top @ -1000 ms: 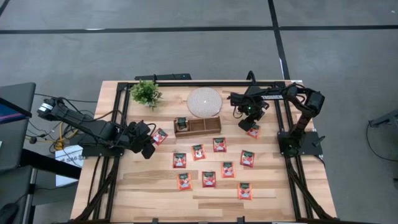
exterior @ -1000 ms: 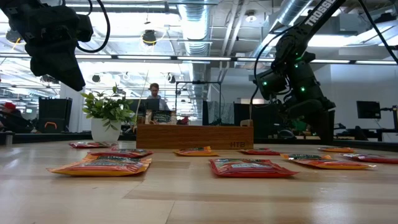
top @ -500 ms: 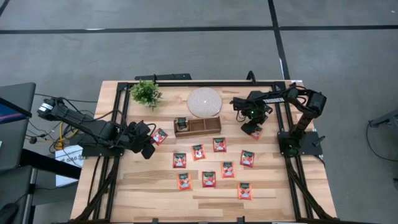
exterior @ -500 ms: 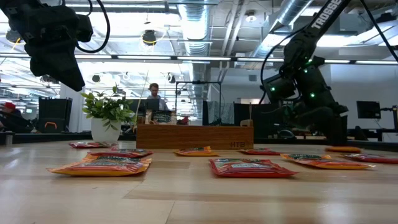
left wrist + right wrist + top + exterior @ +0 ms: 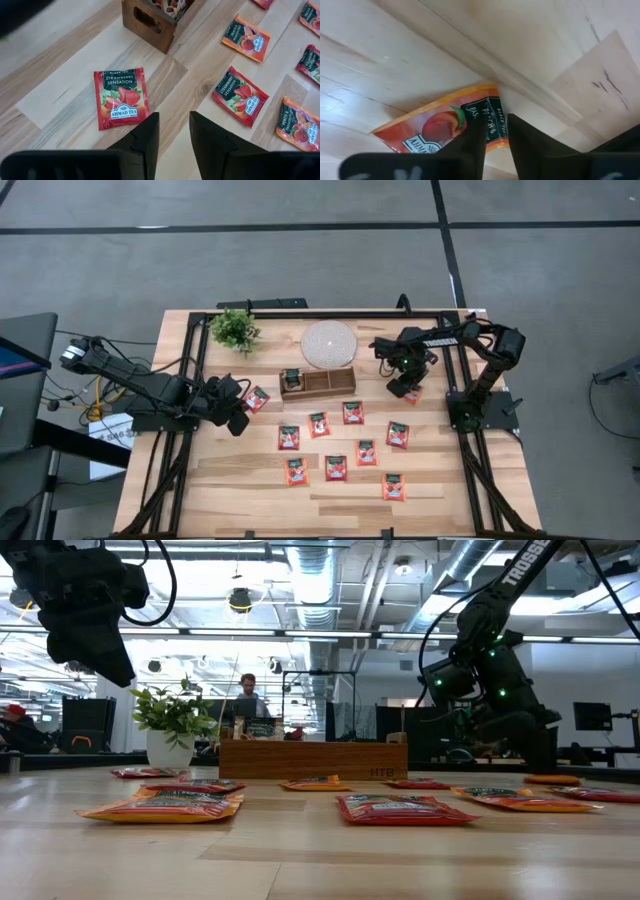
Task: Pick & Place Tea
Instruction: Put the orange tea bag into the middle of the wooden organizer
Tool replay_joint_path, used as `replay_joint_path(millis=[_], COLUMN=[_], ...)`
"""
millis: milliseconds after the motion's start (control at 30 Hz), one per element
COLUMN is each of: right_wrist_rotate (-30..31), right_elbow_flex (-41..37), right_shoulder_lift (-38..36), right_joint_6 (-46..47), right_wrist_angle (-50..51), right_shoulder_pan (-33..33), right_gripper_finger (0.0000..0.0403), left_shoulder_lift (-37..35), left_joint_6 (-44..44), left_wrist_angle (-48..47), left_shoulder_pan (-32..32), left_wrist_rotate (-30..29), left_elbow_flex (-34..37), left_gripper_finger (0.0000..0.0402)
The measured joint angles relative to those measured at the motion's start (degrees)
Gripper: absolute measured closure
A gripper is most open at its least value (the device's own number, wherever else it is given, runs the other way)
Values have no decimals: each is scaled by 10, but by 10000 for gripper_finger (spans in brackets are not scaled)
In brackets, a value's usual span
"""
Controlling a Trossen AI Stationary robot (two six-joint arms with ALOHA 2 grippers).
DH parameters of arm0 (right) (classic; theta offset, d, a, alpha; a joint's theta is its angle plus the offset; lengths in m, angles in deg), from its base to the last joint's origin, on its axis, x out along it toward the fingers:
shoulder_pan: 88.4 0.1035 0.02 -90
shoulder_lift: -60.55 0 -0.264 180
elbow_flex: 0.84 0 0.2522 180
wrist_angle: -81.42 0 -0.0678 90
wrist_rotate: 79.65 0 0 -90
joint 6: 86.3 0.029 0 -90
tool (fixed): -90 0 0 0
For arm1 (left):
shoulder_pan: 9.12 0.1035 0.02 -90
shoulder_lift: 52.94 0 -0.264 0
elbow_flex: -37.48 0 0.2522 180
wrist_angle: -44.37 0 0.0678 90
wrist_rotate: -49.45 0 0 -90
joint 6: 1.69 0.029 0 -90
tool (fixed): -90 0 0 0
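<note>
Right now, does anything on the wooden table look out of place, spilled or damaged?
Nothing stands out. The red-orange tea sachets lie flat and scattered on the light wooden table, none torn. The brown wooden tray sits upright near the round white disc. The right gripper is down at a peach sachet.

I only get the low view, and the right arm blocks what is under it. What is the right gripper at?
Observer: The right gripper is down at an orange peach sachet that lies flat on the table, right of the wooden tray.
Operator: And the left gripper?
Observer: The left gripper hangs open and empty above the table, beside a red strawberry sachet.
Operator: Anything in the tray yet?
Observer: Yes, sachets stand in its left end compartment.
</note>
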Motion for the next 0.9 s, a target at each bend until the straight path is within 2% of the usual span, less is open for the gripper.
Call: replay_joint_path(millis=[333,533,900], right_wrist_rotate=[9,40,38], right_elbow_flex=[-3,-5,-4], right_shoulder_lift=[-17,-49,-133], right_joint_6=[6,22,51], right_wrist_angle=[-7,-21,13], right_shoulder_pan=[3,2,34], right_gripper_finger=[398,402,403], left_shoulder_lift=[0,0,0], left_joint_6=[0,0,6], left_wrist_angle=[0,4,39], left_shoulder_pan=[0,0,0], left_wrist_rotate=[1,1,18], left_elbow_flex=[0,0,0], left_gripper_finger=[303,303,303])
